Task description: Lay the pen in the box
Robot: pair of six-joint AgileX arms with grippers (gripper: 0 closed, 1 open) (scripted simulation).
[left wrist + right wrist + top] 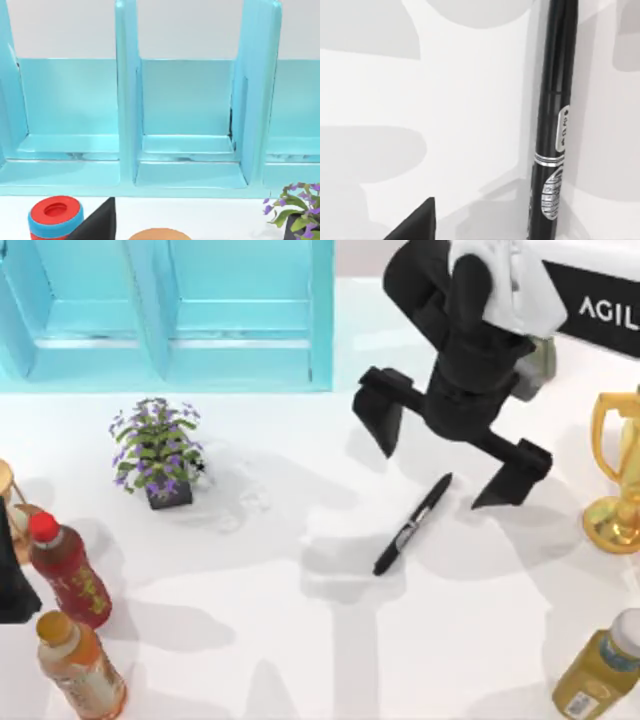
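The black pen (412, 525) lies slantwise on the white table right of centre, its label band near mid-length; the right wrist view shows the pen (552, 120) close up. My right gripper (447, 445) hangs open just above the pen's far end, with one finger (380, 410) to its left and the other finger (515, 475) to its right, nothing between them. The turquoise box (320, 330) stands at the back left, its divider (127, 95) and compartments facing the left wrist camera. My left gripper (10, 585) is parked at the left edge, open.
A potted purple-flowered plant (155, 455) stands in front of the box. A red-capped bottle (65, 570) and an orange bottle (80, 665) stand at the front left. A gold trophy (620, 480) and a yellow-green bottle (600, 670) stand on the right.
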